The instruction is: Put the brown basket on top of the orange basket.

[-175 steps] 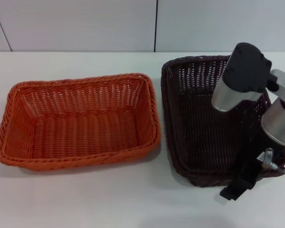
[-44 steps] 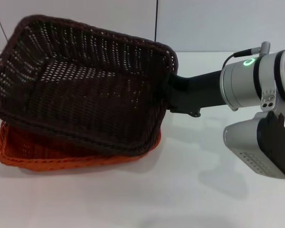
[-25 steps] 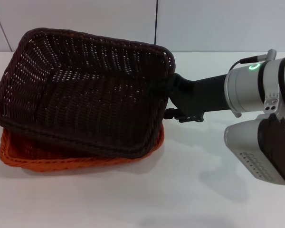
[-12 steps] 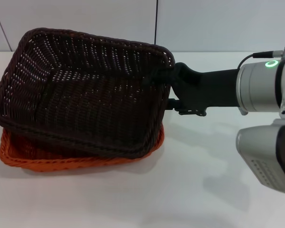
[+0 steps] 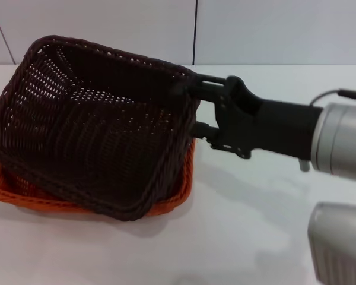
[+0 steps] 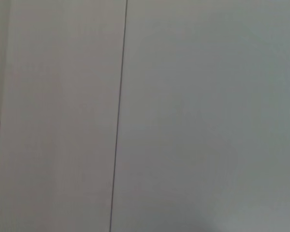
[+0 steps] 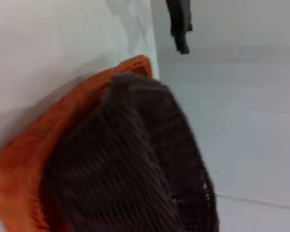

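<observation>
The brown basket (image 5: pixel 89 136) rests tilted inside the orange basket (image 5: pixel 177 199), its right side raised; only the orange rim shows along the front and left. My right gripper (image 5: pixel 197 104) is at the brown basket's right rim. Its two black fingers stand well apart, the upper fingertip (image 5: pixel 190 80) at the rim's far right corner and the lower one against the outer wall. The right wrist view shows the brown basket (image 7: pixel 130 164) close up inside the orange basket (image 7: pixel 43 140). The left gripper is out of view.
White table (image 5: pixel 243 225) with free room to the front and right of the baskets. A light wall (image 5: pixel 273 29) stands behind the table. The left wrist view shows only a pale panelled wall (image 6: pixel 183 116).
The brown basket was carried from the right and set into the orange one. In the last half second both baskets shifted left, the brown one tilted more, and the right fingers spread apart.
</observation>
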### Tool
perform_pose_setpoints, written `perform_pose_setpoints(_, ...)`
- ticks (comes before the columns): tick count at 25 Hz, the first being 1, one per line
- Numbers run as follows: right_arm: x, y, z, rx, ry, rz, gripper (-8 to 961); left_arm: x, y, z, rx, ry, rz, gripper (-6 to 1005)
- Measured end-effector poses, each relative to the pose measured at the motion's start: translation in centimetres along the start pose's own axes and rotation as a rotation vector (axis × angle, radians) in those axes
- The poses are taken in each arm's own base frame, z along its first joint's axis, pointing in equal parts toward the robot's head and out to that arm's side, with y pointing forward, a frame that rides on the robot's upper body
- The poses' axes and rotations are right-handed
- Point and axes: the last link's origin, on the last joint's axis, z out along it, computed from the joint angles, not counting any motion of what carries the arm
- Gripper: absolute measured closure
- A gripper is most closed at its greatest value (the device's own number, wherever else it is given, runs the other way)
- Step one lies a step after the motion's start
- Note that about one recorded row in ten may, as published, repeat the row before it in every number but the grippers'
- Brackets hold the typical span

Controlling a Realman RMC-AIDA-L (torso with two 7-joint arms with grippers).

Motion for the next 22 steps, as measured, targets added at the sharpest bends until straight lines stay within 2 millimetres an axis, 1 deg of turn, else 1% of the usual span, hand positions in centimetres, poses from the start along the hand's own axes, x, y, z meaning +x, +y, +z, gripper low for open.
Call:
perform_pose_setpoints(1,-0.6,1.0,-0.5,-0.014,0.037,0.017,237,0.0,0.1,0.1,-0.008,0.001,0.011,244)
perform_pose_setpoints(2,-0.6,1.0,-0.5,-0.014,0.037,0.017,237,0.0,0.1,0.1,-0.008,0.001,0.011,244)
perform_pose_setpoints(3,-0.8,1.4,-0.6,-0.027,0.054,0.027,237,0.1,0.2,0.3,-0.013,0.001,0.016,244)
perform_pose_setpoints(5,-1.7,3.0,-0.8,-0.087,0.100,0.063,236,0.1,0.4,0.8,-0.023,0.001,0.033,244)
perform_pose_setpoints(6,-1.7,3.0,-0.8,-0.087,0.100,0.063,236,0.1,0.4,0.8,-0.023,0.001,0.033,244)
perform_pose_setpoints(7,-2.1,3.5,-0.9,-0.101,0.109,0.077,236,0.2,0.4,0.9,-0.025,0.002,0.034,244)
perform_pose_setpoints(11,-2.2,3.6,-0.9,-0.080,0.121,0.103,236,0.2,0.4,0.9,-0.026,0.003,0.035,244)
perform_pose_setpoints(14,-1.9,3.3,-1.0,-0.001,0.167,0.167,236,0.1,0.2,0.7,-0.023,0.001,0.039,244)
perform_pose_setpoints(16,-1.2,3.5,-1.3,0.056,0.237,0.214,236,0.0,0.0,0.5,-0.019,-0.004,0.043,244)
perform_pose_setpoints(17,-1.2,3.5,-1.3,0.056,0.237,0.214,236,0.0,0.0,0.5,-0.019,-0.004,0.043,244)
perform_pose_setpoints(20,0.1,3.9,-1.5,0.122,0.347,0.238,236,-0.1,-0.2,0.4,-0.015,-0.007,0.046,244)
perform_pose_setpoints(21,1.2,4.0,-1.7,0.187,0.442,0.249,236,-0.1,-0.3,0.4,-0.014,-0.008,0.048,244)
perform_pose_setpoints(22,1.2,4.0,-1.7,0.187,0.442,0.249,236,-0.1,-0.4,0.3,-0.012,-0.010,0.052,244)
